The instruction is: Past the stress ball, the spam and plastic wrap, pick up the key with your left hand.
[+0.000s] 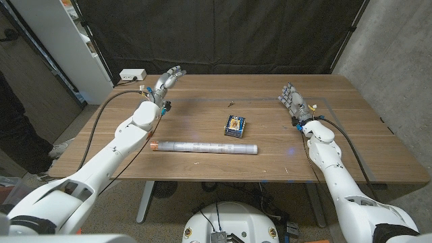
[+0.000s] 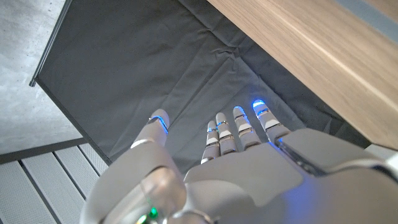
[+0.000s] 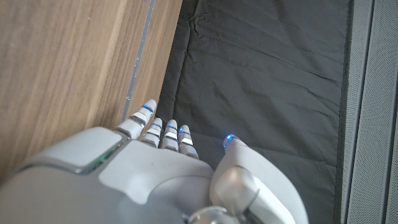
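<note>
A small key lies on the wooden table near the far middle. A blue spam tin sits just in front of it, and a long roll of plastic wrap lies nearer the front edge. My left hand is raised at the table's far left, fingers spread and holding nothing; its fingers reach toward the black curtain. My right hand stands at the far right with fingers apart, empty, and its fingers show beside the table edge.
A black curtain hangs behind the table. A white power strip sits on the table's far left corner, beside a white shelf unit. A person's dark trouser leg is at the left edge.
</note>
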Motion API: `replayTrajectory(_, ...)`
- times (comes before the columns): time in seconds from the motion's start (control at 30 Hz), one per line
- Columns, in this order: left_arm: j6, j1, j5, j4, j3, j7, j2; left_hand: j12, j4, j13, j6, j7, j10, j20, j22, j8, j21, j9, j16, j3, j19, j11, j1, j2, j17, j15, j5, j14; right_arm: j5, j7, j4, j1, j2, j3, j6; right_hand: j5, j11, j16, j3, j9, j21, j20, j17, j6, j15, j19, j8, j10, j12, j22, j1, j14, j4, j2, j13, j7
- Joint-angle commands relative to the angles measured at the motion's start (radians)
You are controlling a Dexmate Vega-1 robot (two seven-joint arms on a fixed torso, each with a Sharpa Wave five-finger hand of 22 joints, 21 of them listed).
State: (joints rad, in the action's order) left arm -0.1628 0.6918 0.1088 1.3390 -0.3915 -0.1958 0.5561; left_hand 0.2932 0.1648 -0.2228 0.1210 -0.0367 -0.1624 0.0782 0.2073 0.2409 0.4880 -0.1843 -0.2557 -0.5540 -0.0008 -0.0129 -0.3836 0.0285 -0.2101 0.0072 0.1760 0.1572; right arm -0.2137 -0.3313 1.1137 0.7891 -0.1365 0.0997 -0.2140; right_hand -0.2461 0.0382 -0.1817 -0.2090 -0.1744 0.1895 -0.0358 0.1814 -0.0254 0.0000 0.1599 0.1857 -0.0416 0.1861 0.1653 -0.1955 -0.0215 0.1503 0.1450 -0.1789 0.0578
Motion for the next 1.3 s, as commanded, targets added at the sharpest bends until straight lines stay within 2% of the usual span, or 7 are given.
replayTrajectory(0.03, 0.064, -0.036, -0.104, 0.041, -0.025, -0.031, 0.026, 0.011, 0.012, -0.006, 0.026, 0.006, -0.021, 0.005, 0.002, 0.010, 0.012, -0.002, -0.011, -0.001, 0.020, -0.012, -0.029, -0.005, -0.005, -0.005, 0.002, 0.020, 0.012, 0.004, 0.014, 0.006, -0.007, -0.002, -0.013, -0.001, 0.002, -0.011, -0.009, -0.005, 0.004, -0.030, 0.002, -0.013, 0.003, 0.009, 0.007, -0.017, 0.009, 0.005, 0.009, 0.005, 0.001, 0.015, -0.005, 0.005)
replayTrajectory(0.37, 0.111, -0.068, -0.189, 0.083, -0.048, -0.031, 0.051, 0.024, 0.016, -0.013, 0.068, 0.010, -0.054, 0.001, 0.002, 0.018, 0.018, -0.002, -0.017, 0.003, 0.034, -0.027, -0.081, -0.018, -0.009, -0.019, 0.003, 0.034, 0.014, 0.003, 0.020, 0.008, -0.014, -0.009, -0.033, 0.000, 0.005, -0.012, -0.013, -0.005, 0.007, -0.034, 0.000, -0.024, 0.000, 0.018, 0.009, -0.030, 0.012, 0.005, 0.008, 0.015, -0.003, 0.014, -0.005, 0.003)
replayTrajectory(0.47, 0.131, -0.076, -0.207, 0.097, -0.052, -0.028, 0.055, 0.031, 0.012, -0.016, 0.094, 0.026, -0.070, 0.017, 0.003, 0.023, 0.010, -0.002, -0.020, 0.008, 0.011, -0.045, -0.100, -0.020, -0.015, -0.020, 0.003, 0.038, 0.015, 0.004, 0.029, 0.012, -0.018, -0.011, -0.038, 0.000, 0.006, -0.012, -0.014, -0.005, 0.007, -0.033, -0.001, -0.027, 0.002, 0.020, 0.010, -0.030, 0.012, 0.005, 0.007, 0.018, -0.004, 0.014, -0.005, 0.003)
replayTrajectory(0.6, 0.151, -0.090, -0.239, 0.111, -0.061, -0.029, 0.061, 0.038, 0.006, -0.019, 0.124, 0.039, -0.085, 0.025, 0.005, 0.030, 0.006, -0.002, -0.031, 0.015, -0.003, -0.052, -0.111, -0.018, -0.023, -0.017, 0.003, 0.050, 0.016, 0.008, 0.039, 0.017, -0.022, -0.014, -0.045, 0.000, 0.006, -0.013, -0.016, -0.005, 0.008, -0.032, -0.001, -0.031, 0.001, 0.022, 0.010, -0.036, 0.013, 0.005, 0.007, 0.020, -0.004, 0.014, -0.005, 0.004)
replayTrajectory(0.83, 0.169, -0.118, -0.288, 0.130, -0.077, -0.015, 0.072, 0.042, 0.005, -0.022, 0.136, 0.043, -0.099, 0.030, 0.007, 0.031, 0.012, -0.003, -0.044, 0.020, 0.006, -0.061, -0.124, -0.018, -0.033, -0.020, 0.004, 0.064, 0.018, 0.012, 0.048, 0.022, -0.029, -0.021, -0.057, 0.001, 0.008, -0.013, -0.017, -0.005, 0.008, -0.032, -0.001, -0.034, 0.001, 0.025, 0.010, -0.041, 0.014, 0.005, 0.007, 0.025, -0.005, 0.013, -0.005, 0.004)
replayTrajectory(0.9, 0.174, -0.125, -0.302, 0.137, -0.082, -0.012, 0.074, 0.045, 0.008, -0.024, 0.139, 0.046, -0.105, 0.028, 0.009, 0.030, 0.017, -0.003, -0.051, 0.026, 0.015, -0.071, -0.133, -0.026, -0.038, -0.028, 0.005, 0.068, 0.017, 0.013, 0.049, 0.023, -0.030, -0.023, -0.059, 0.001, 0.009, -0.014, -0.018, -0.005, 0.008, -0.032, -0.001, -0.036, 0.002, 0.026, 0.011, -0.042, 0.014, 0.005, 0.007, 0.028, -0.006, 0.012, -0.005, 0.004)
replayTrajectory(1.3, 0.186, -0.170, -0.362, 0.154, -0.105, 0.029, 0.083, 0.048, 0.015, -0.030, 0.149, 0.052, -0.116, 0.027, 0.016, 0.027, 0.035, -0.003, -0.070, 0.049, 0.047, -0.075, -0.166, -0.069, -0.054, -0.044, 0.014, 0.082, 0.013, 0.022, 0.059, 0.032, -0.036, -0.029, -0.071, 0.002, 0.008, -0.013, -0.020, -0.005, 0.008, -0.033, -0.002, -0.043, 0.004, 0.030, 0.011, -0.047, 0.014, 0.005, 0.008, 0.031, -0.007, 0.011, -0.005, 0.005)
